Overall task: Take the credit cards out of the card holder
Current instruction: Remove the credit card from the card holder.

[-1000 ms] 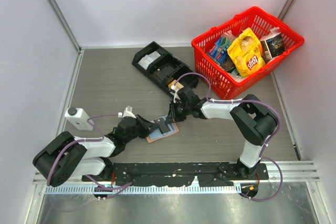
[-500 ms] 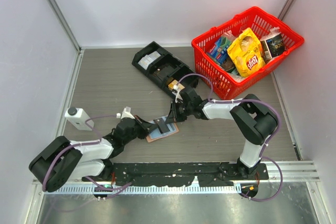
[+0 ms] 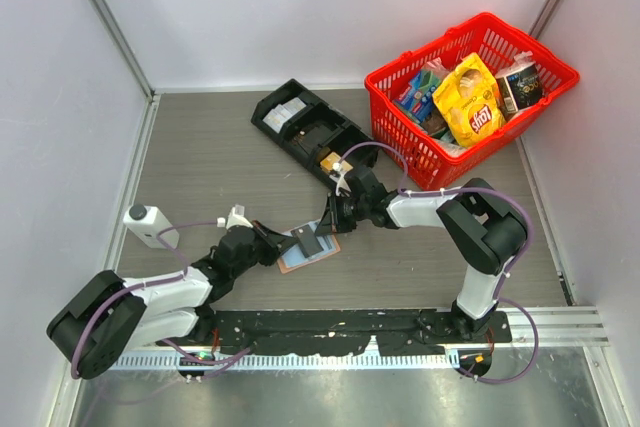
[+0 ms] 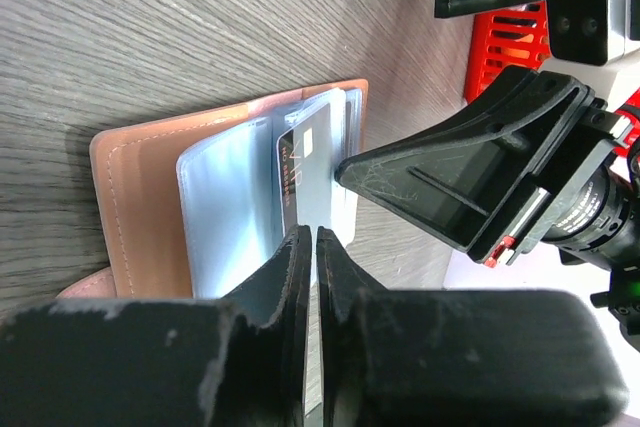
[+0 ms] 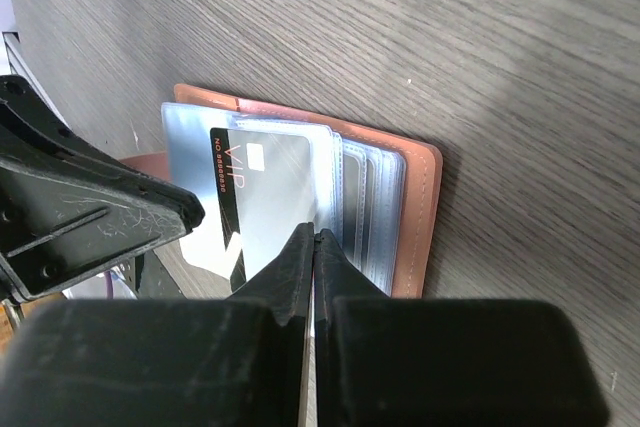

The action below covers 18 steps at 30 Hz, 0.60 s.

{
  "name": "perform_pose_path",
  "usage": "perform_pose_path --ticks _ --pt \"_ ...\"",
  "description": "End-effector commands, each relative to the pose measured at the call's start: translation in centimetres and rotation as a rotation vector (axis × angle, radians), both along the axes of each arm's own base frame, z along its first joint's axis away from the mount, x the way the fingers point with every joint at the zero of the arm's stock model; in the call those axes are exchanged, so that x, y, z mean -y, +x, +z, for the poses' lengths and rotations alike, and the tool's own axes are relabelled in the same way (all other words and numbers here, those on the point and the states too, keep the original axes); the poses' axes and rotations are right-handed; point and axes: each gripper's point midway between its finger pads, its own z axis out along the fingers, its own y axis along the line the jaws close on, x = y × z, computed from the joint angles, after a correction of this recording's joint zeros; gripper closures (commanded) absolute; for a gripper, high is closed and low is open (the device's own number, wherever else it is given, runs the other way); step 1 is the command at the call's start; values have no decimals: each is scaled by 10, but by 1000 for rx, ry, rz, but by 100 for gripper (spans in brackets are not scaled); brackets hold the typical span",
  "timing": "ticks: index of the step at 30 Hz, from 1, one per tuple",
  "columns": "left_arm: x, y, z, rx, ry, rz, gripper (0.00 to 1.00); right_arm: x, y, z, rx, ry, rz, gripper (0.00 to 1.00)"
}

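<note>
The salmon-pink card holder (image 3: 318,255) lies open on the table, its pale blue sleeves fanned out. It also shows in the left wrist view (image 4: 135,197) and the right wrist view (image 5: 415,212). A silver card with a dark stripe (image 5: 270,187) sticks partly out of a sleeve and also shows in the left wrist view (image 4: 305,162). My left gripper (image 3: 292,244) is shut, its jaws just beside the card's edge (image 4: 313,242). My right gripper (image 3: 327,230) is shut on a sleeve edge (image 5: 315,239) beside the card. The two grippers face each other over the holder.
A black compartment tray (image 3: 312,130) lies behind the holder. A red basket (image 3: 530,47) of snack packs stands at the back right. A small white device (image 3: 148,225) sits at the left. Side walls close in the table.
My left arm has drawn back to the left, its elbow lower, with the gripper still at the holder. The silver card has not visibly moved. The right arm has barely moved.
</note>
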Motion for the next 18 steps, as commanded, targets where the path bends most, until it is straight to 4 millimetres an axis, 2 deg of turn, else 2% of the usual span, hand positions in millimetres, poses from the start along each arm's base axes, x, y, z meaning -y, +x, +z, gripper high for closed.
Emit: perform_pose_path --ticks 1,4,8,12,18 --pt "0 4 1 11 15 6 85 38 -21 -53 -102 -198 -33 97" --pt "2 3 -3 -6 23 0 72 37 -21 -51 -97 -195 -30 97" --pt "0 2 -6 -19 26 8 63 38 -21 -51 -99 -196 -31 98" --pt "1 5 -3 -5 35 5 62 38 -22 -52 -100 -195 -30 98" --pt "12 10 -2 11 29 -34 65 37 -22 -52 -99 -194 -25 99"
